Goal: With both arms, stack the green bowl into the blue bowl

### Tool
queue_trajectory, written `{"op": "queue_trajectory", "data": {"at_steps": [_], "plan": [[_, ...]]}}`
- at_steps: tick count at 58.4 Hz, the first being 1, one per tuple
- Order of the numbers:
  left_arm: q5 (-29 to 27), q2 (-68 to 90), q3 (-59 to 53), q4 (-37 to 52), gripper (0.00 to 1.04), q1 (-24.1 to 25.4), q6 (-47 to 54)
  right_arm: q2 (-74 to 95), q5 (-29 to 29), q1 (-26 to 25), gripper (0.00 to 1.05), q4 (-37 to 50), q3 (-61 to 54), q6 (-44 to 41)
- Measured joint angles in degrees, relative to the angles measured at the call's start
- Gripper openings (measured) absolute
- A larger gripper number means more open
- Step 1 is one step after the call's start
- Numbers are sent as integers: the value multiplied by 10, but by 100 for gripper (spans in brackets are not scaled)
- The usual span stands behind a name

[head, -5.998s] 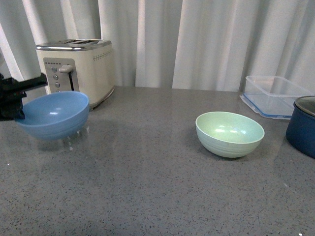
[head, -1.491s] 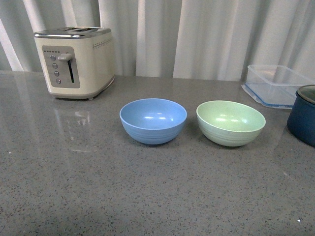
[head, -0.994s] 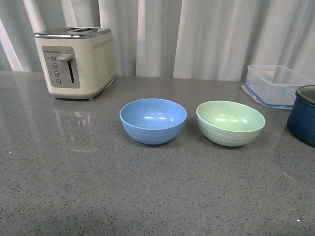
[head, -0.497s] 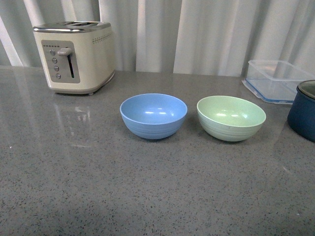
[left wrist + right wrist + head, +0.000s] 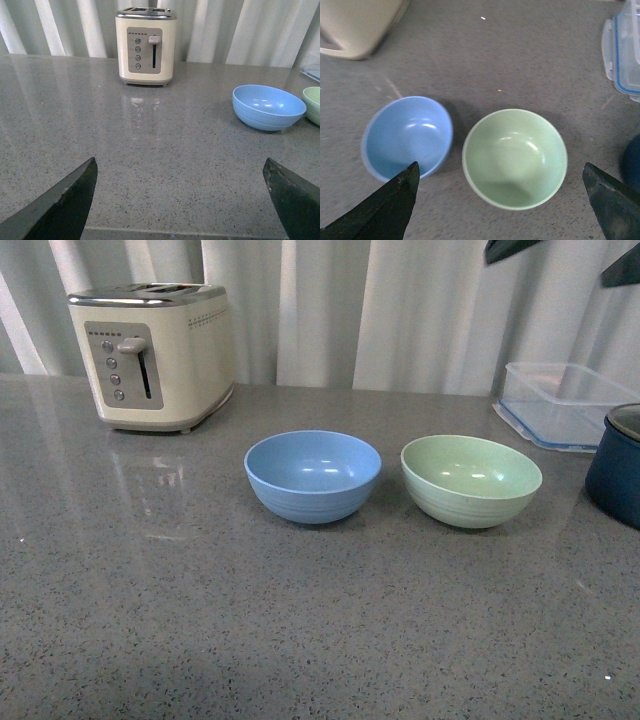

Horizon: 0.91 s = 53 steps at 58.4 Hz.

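Pale pleated curtains (image 5: 300, 310) are hanging behind a grey speckled counter (image 5: 150, 620) that is filling most of the front view. A cream toaster (image 5: 150, 355) is standing at the upper left of that frame. A clear plastic container (image 5: 560, 415) and a dark navy pot (image 5: 615, 470) are sitting at the right edge.

The blue bowl (image 5: 313, 476) is resting upright on the counter at the centre of the frame. The green bowl (image 5: 471, 480) is resting upright just to its right. A narrow strip of counter is showing between them, so they are not touching. Both bowls are empty and neither is being held.

The right gripper (image 5: 500, 165) is hanging high over the bowls with its fingers spread wide and nothing between them. Its wrist camera is looking straight down, mostly into the green bowl. In the front view only two dark tips are poking in at the upper right corner. The left gripper (image 5: 179, 162) is also standing wide apart and empty, looking low across bare counter towards the toaster.

Judging by this layout, the blue bowl is sitting ready as the receiver. Gripping the green bowl, lifting it across and nesting it inside the blue bowl are all waiting to be done.
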Motion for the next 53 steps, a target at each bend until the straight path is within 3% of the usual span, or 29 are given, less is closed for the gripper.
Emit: {"op": "queue_trajectory", "data": {"at_steps": [12,29,53], "plan": [[0,0,0,0,98,0,0,173,66,-18,95,-7,71,9],[0,0,0,0,98,0,0,224,87,-42,93,-10,82,29],[0,0,0,0,98,0,0,258,109,-51,34,2,75,26]]}}
